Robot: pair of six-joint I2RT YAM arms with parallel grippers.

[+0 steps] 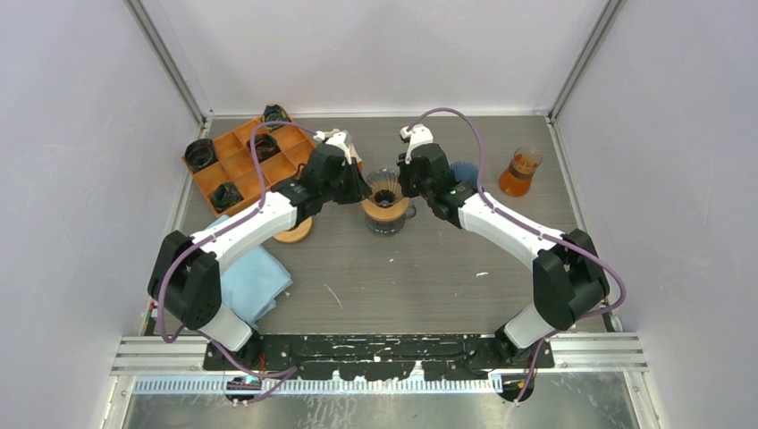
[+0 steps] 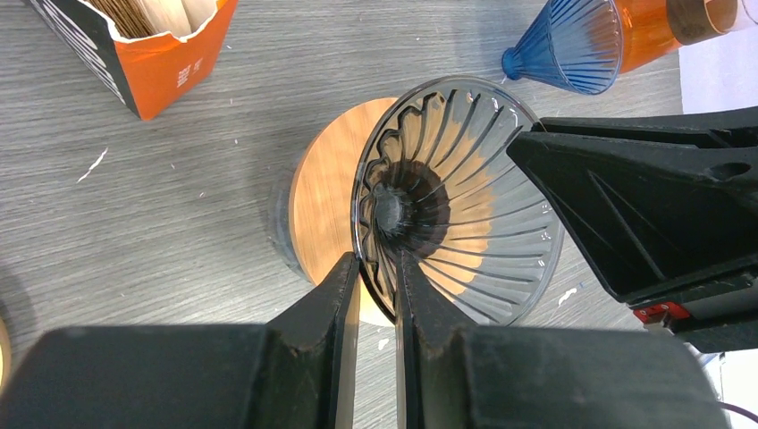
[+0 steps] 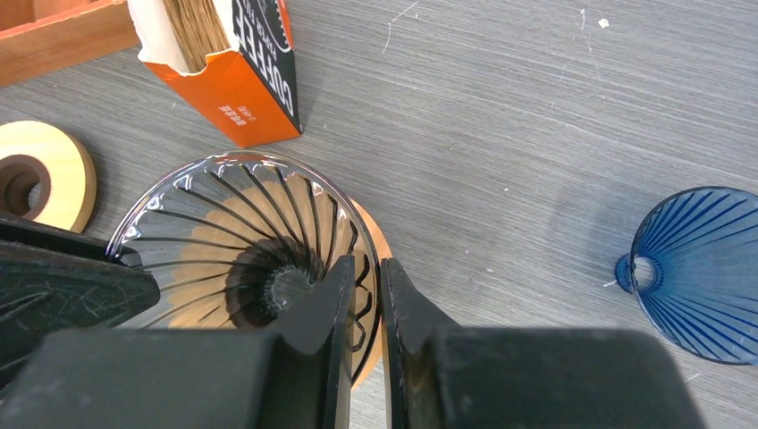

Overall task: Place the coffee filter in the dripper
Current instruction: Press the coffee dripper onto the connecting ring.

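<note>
One grey table (image 1: 429,286) carries the lot, and over its middle the two arms (image 1: 259,219) meet at the clear dripper (image 2: 483,232), which sits on a wooden collar (image 2: 326,206) atop a glass cup (image 1: 386,223). The left gripper (image 2: 377,286) is nearly closed, its fingers (image 2: 344,304) pinching the dripper's rim on one side, and the right gripper (image 3: 362,295), just as narrow, pinches the rim on the opposite side. An open orange box (image 3: 255,85) stands on the table near the dripper, apart from it, with the brown filters (image 3: 197,31) upright inside.
</note>
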